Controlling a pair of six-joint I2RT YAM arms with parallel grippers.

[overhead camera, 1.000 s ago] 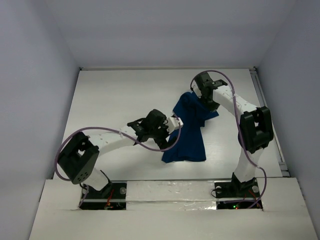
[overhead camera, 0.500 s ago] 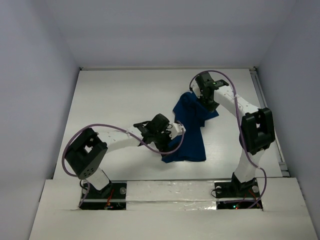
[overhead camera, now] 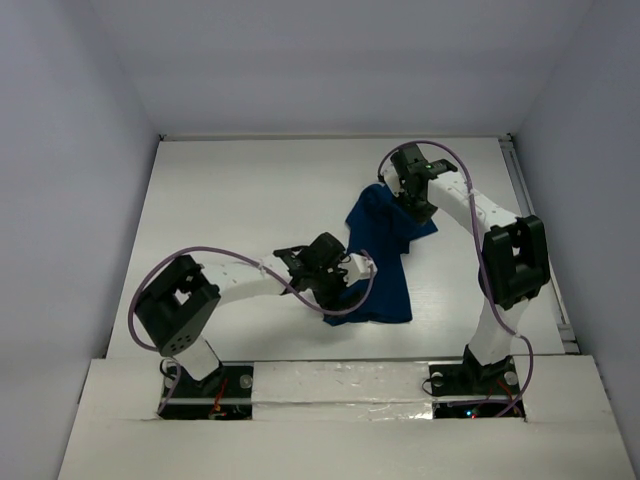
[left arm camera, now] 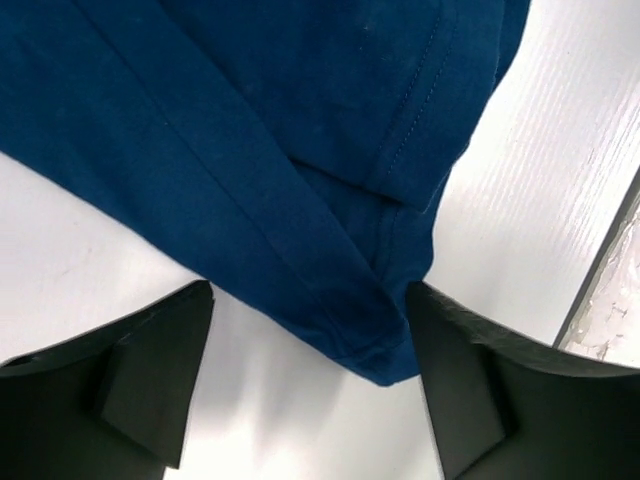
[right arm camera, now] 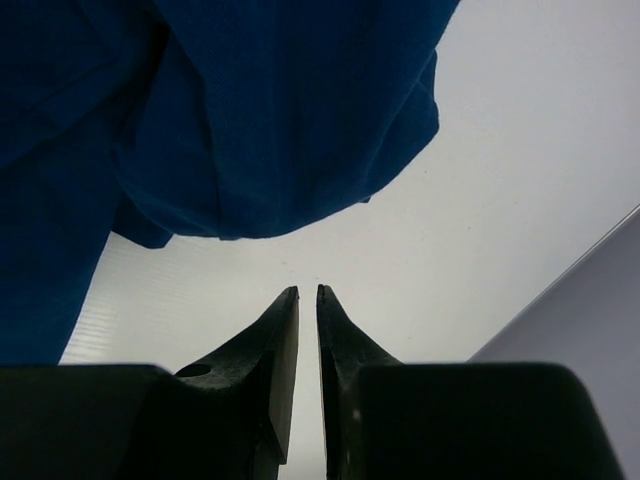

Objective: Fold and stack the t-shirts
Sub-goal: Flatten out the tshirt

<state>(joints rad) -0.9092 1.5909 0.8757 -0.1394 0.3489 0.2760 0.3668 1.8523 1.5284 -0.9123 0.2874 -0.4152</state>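
**Top view.** A white table [overhead camera: 230, 200] carries one dark blue t-shirt [overhead camera: 385, 255], which lies crumpled right of centre. The cloth runs as a long shape from a bunched far end to a broader near end close to the table's near edge. The left arm [overhead camera: 240, 285] reaches across from the left, and its tip sits at the near left corner of the cloth. The right arm [overhead camera: 470, 205] bends over from the right, and its tip sits at the far end of the cloth.

**Left wrist view.** The left fingers [left arm camera: 150, 390] are spread apart. A folded corner of the t-shirt [left arm camera: 300, 200], with a stitched hem, lies on the table between them. Neither finger presses on the cloth, so nothing is grasped.

**Right wrist view.** The right fingers [right arm camera: 270, 370] are drawn almost together, leaving only a thin slit with nothing visible in it. Their tips stand over bare table. The rounded edge of the t-shirt [right arm camera: 250, 120] lies just beyond them and apart from them, with a shadow beneath the fold.

No printed side of the shirt shows in any view.
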